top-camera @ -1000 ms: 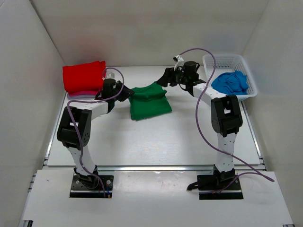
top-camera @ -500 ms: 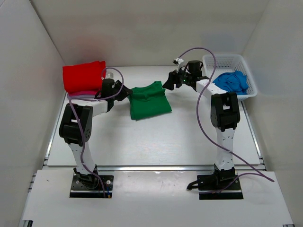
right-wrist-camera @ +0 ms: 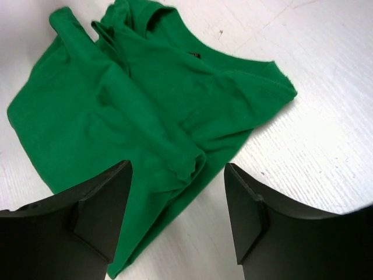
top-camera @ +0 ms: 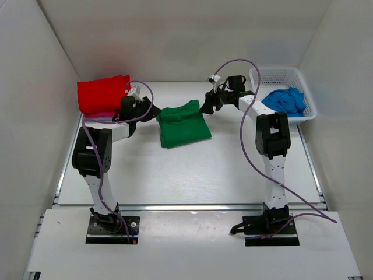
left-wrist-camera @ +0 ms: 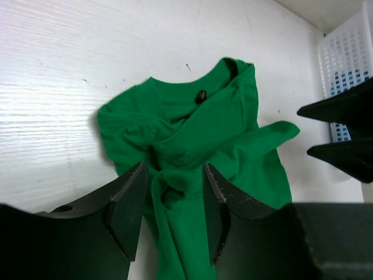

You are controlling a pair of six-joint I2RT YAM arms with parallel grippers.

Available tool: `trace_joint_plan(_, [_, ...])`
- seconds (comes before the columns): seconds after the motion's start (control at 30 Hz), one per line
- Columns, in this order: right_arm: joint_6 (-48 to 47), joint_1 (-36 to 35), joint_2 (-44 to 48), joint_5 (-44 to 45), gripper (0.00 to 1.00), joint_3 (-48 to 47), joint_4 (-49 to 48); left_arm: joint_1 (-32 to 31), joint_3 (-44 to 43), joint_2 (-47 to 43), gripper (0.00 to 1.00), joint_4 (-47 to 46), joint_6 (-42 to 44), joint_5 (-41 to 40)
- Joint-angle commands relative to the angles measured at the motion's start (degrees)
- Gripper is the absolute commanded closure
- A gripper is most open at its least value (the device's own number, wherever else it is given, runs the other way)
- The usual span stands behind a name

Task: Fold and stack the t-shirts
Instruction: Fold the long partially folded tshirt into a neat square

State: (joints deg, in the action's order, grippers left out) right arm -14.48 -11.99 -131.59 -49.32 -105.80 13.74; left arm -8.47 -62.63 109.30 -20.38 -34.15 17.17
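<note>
Green t-shirt [top-camera: 183,125] lies part-folded at the far edge of the tabletop [top-camera: 175,175], centre. Left end effector [top-camera: 150,109] and right end effector [top-camera: 206,106] both spread, empty. Cloth judged light, limp: pinch its 2 side edges

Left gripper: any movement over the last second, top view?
Yes. The left gripper has drawn slightly left and back, closer to the red t-shirt, which stayed put.

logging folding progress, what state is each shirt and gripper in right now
green t-shirt: partly folded, rumpled, on the table
red t-shirt: folded, stacked on the pink t-shirt
pink t-shirt: under it, only an edge shows
blue t-shirt: crumpled in the basket
left gripper: open, over green cloth
right gripper: open
</note>
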Motion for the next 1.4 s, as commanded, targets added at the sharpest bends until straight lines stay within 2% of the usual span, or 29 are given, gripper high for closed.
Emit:
trace_joint_plan(0.0, [-3.2, -0.7, -1.0, -1.0, 0.39, -2.8, 2.4, -0.9, -0.5, 0.6, 0.47, -2.5, 4.5, 3.8])
trace_joint_plan(0.23, [-4.2, -0.9, -2.2, -0.9, 0.45, -3.1, 3.3, -1.5, -0.1, 1.4, 0.49, -2.8, 5.7, 7.4])
trace_joint_plan(0.3, [-4.6, -0.8, -3.1, -1.0, 0.51, -4.4, 4.4, -1.4, 0.1, 1.6, 0.52, -4.1, 5.3, 8.6])
trace_joint_plan(0.43, [-4.2, -0.8, -5.3, -2.4, 0.50, -8.0, 5.2, -1.7, -0.1, 1.9, 0.57, -3.1, 5.6, 8.8])
trace_joint_plan(0.63, [-3.8, -1.1, -9.3, -3.5, 0.53, -15.5, 8.8, -1.6, 0.4, 2.5, 0.51, -2.8, 6.5, 9.3])
trace_joint_plan(0.77, [-5.5, -1.4, -10.0, -2.7, 0.53, -15.8, 11.4, -1.8, 0.1, 2.5, 0.51, -2.8, 7.1, 8.9])
trace_joint_plan(0.83, [-5.7, -2.0, -10.0, -2.9, 0.60, -15.9, 12.1, -1.8, 0.3, 2.6, 0.52, -2.7, 7.3, 9.1])
trace_joint_plan(0.87, [-6.0, -1.8, -9.9, -3.1, 0.68, -16.3, 12.6, -1.8, 0.0, 2.8, 0.58, -2.6, 7.2, 9.3])
trace_joint_plan(0.9, [-6.4, -1.5, -9.7, -3.0, 0.72, -16.1, 13.3, -1.7, -0.1, 2.7, 0.71, -3.0, 7.1, 9.5])
trace_joint_plan(0.93, [-6.4, -1.6, -9.5, -2.4, 0.83, -15.3, 13.7, -1.7, 0.1, 2.9, 0.78, -2.8, 7.3, 9.5])
trace_joint_plan(0.97, [-6.9, -1.5, -9.5, -2.3, 0.95, -15.5, 14.3, -1.6, 0.1, 2.7, 0.91, -3.0, 7.3, 10.0])
trace_joint_plan(1.0, [-7.3, -1.6, -8.6, -2.0, 1.00, -14.7, 14.6, -1.5, 0.4, 2.7, 1.00, -3.1, 7.3, 10.3])
trace_joint_plan(1.17, [-9.1, -2.3, -4.7, -1.1, 1.00, -10.1, 16.4, -1.5, 1.8, 0.1, 1.00, -2.9, 7.2, 12.2])
trace_joint_plan(1.37, [-7.9, -4.6, 9.3, 3.3, 1.00, 4.7, 12.6, -2.1, 6.9, -9.1, 1.00, 1.9, 11.0, 14.6])
